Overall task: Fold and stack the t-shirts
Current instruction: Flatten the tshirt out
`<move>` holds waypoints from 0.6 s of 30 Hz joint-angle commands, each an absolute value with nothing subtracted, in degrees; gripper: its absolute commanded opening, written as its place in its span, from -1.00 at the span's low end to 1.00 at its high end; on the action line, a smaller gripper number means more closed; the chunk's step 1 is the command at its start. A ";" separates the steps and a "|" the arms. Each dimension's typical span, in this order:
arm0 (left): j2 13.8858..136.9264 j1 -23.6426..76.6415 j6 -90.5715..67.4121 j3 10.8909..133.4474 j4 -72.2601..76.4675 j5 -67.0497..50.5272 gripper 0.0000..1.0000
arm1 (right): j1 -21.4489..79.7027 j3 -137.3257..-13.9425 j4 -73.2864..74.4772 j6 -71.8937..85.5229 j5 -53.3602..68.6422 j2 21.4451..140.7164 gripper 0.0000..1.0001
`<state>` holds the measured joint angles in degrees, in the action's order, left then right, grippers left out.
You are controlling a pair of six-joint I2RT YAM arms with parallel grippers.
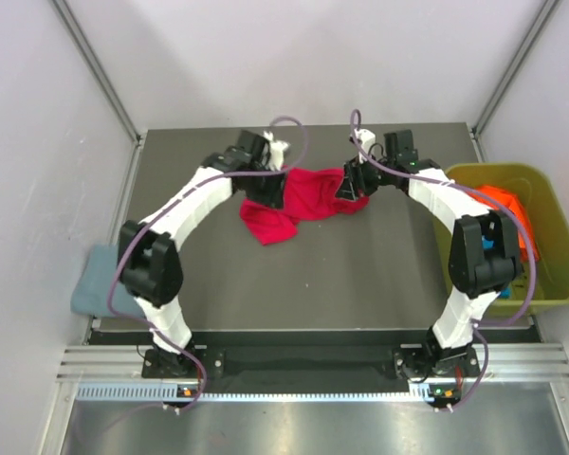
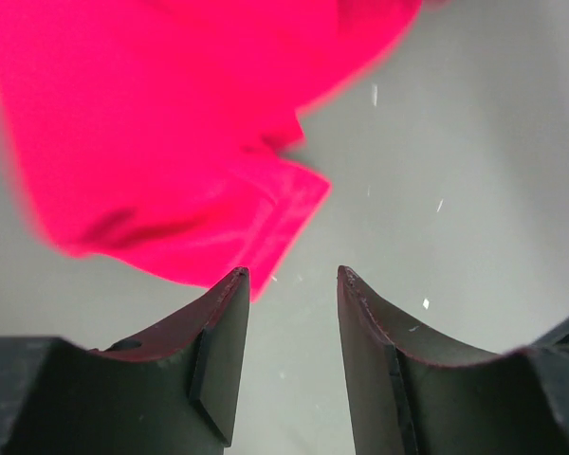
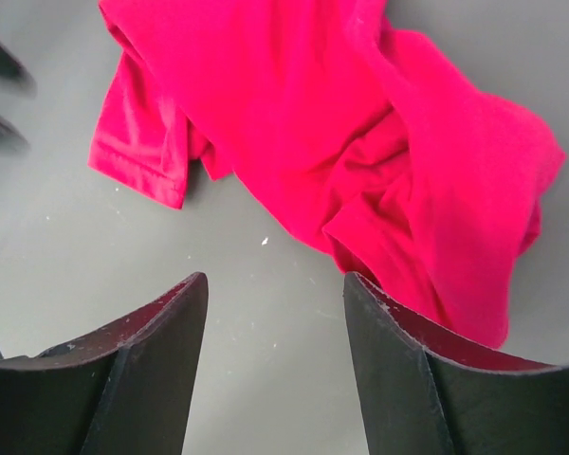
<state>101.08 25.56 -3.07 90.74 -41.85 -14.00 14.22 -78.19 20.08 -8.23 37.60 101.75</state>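
On the left wrist feed, the left gripper (image 2: 289,280) is released. Its jaws stand apart with only bare table (image 2: 474,190) between them, and nothing is held. The crimson t-shirt (image 2: 171,142) lies just ahead of it, mostly toward its left finger. A hemmed corner of the cloth reaches down close to that fingertip, but I cannot tell whether they touch.

On the right wrist feed, the right gripper (image 3: 275,284) is also released, with its jaws wide and grey table surface showing in the gap. The same shirt lies crumpled ahead of it. The heaped folds sit ahead and toward its right finger, and a flat sleeve lies ahead toward its left finger. The cloth comes near the right fingertip, but none of it is between the jaws.

From overhead I see both grippers at the far part of the table, one on each side of the crimson shirt and facing it. A grey-blue t-shirt (image 1: 97,280) lies well back from the left gripper and outward, at the table's edge by that arm's elbow. An orange t-shirt (image 1: 507,209) sits in the olive-green bin (image 1: 559,275), outward of the right gripper and well apart from it.
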 commanded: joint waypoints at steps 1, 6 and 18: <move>103.87 29.00 -3.50 91.23 -45.88 -13.45 -0.06 | 14.94 -84.54 17.75 -7.82 38.76 102.29 0.18; 108.18 32.25 -4.31 91.93 -46.49 -11.78 0.00 | 15.20 -86.05 18.46 -7.82 39.37 102.57 0.18; 120.39 36.47 -3.87 97.81 -45.00 -1.42 0.16 | 11.69 -82.44 11.08 -2.91 40.69 94.58 0.18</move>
<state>117.91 35.07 -4.40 93.78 -45.76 -6.55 13.30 -81.95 18.15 -5.54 38.96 100.95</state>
